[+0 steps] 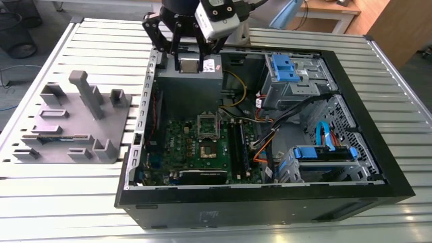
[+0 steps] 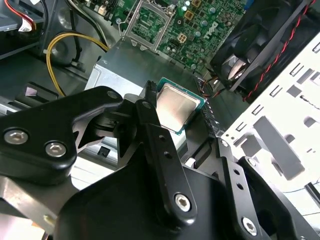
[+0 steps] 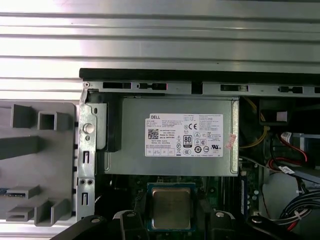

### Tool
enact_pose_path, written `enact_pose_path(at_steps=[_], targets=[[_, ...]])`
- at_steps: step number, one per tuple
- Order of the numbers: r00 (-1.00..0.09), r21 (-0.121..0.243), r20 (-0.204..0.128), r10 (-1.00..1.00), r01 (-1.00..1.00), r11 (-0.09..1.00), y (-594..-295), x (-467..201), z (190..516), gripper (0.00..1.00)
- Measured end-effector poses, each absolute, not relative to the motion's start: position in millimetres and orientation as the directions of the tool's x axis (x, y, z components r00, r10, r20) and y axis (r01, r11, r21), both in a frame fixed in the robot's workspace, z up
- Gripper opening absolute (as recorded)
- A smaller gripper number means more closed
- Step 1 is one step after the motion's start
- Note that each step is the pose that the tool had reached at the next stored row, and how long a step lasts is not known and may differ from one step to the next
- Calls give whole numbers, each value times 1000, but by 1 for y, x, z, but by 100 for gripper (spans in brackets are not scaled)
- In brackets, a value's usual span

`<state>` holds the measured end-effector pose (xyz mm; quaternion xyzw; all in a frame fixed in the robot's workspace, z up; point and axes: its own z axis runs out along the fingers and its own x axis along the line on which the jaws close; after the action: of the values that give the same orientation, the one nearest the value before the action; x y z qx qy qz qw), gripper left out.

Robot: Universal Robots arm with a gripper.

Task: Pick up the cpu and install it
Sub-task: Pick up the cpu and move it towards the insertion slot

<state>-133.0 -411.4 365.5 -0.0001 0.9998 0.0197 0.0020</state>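
Gripping the cpu [image 2: 176, 106] by its edges, the gripper [image 1: 191, 65] has its jaws clamped on the chip, whose silvery top faces both wrist views. It hangs above the grey power supply [image 3: 170, 112], apart from the green motherboard [image 1: 177, 147] inside the open computer case [image 1: 270, 207].

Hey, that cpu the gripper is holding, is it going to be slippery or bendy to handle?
Probably stiff and light: the cpu is a thin flat square with a metal top. That smooth shiny lid looks slippery, and the gripper seems to pinch only its thin edges, so it might twist or slide. Being flat, it shouldn't roll.
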Motion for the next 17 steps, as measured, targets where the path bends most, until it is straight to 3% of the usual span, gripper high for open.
enact_pose_path(at_steps=[17], targets=[[-1000, 39, -4, 0, 0, 999, -424, -133, 365, 47]])
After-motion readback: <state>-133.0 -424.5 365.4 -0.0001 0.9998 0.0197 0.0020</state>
